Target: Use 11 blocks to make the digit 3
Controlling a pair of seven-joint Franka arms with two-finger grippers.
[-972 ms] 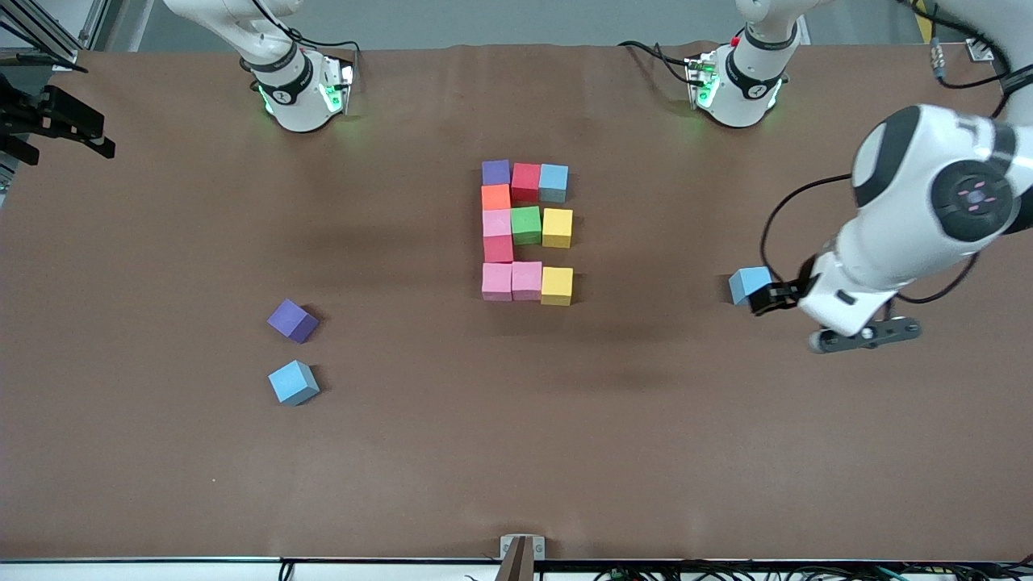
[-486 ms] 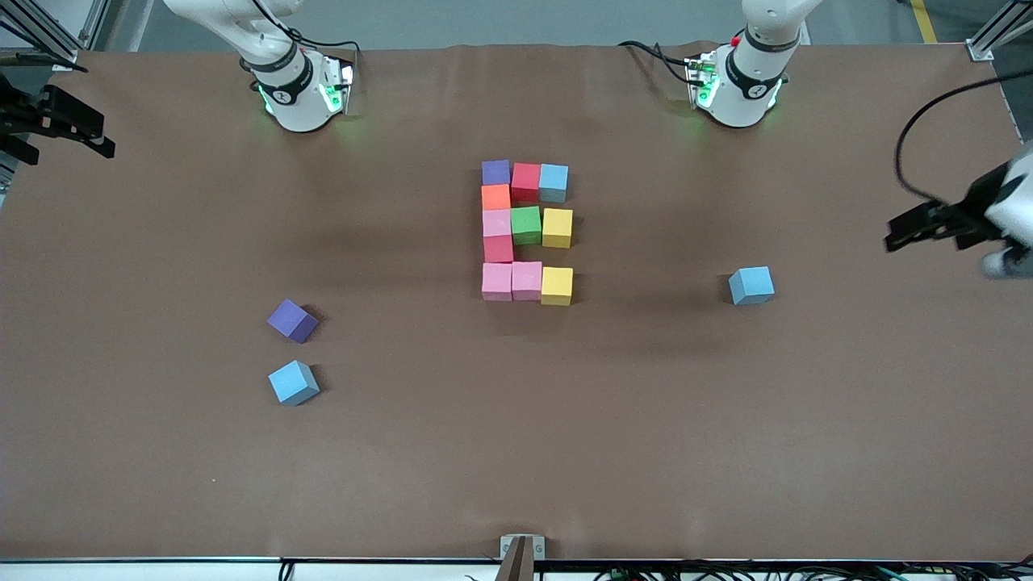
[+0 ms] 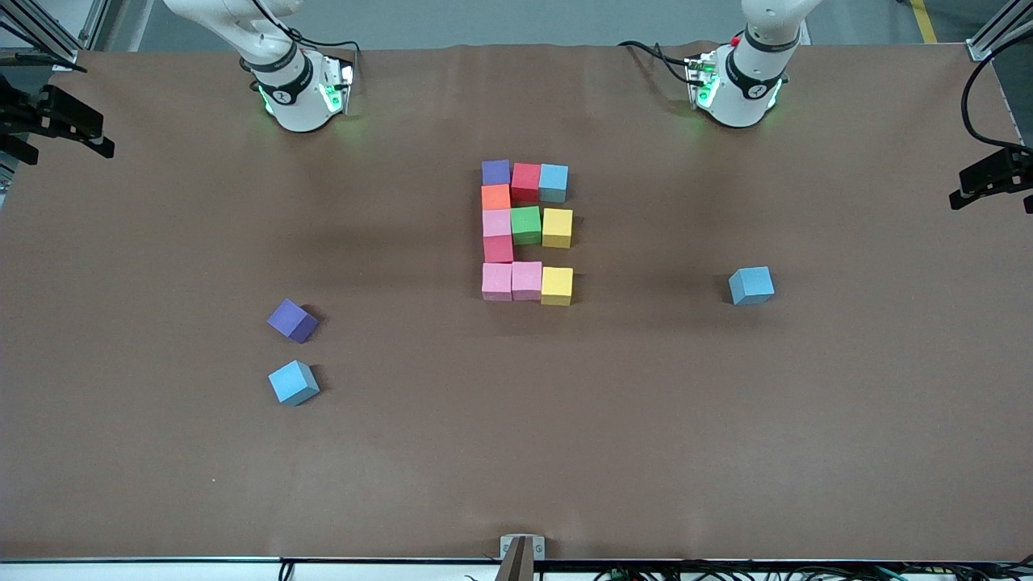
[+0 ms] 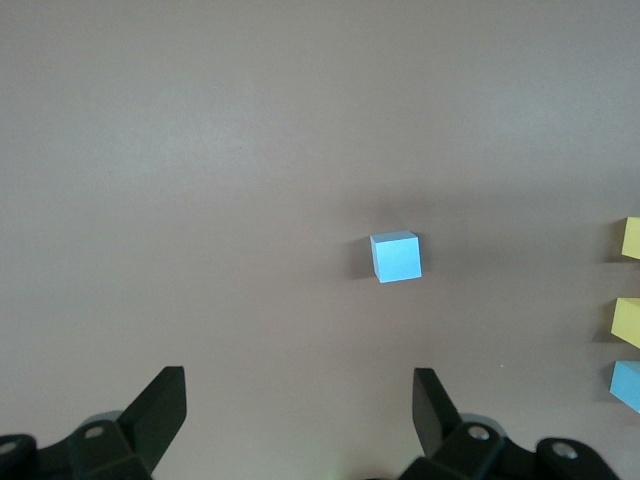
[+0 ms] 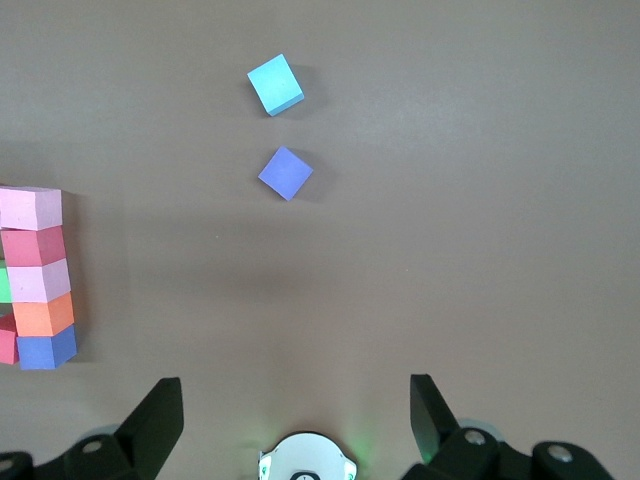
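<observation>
Left tool (image 4: pixel 300 420) and right tool (image 5: pixel 296 425) wide open, both empty, aloft

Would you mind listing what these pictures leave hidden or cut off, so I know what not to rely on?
- Left gripper: front view, only its dark tip shows; the frame edge cuts off the arm.
- Right gripper: front view, the edge shows only a dark part.
- Digit 3: right wrist view, the edge crops all but one column; left wrist view shows only three end cubes.
- Light blue block: only the faces toward each camera show.
</observation>
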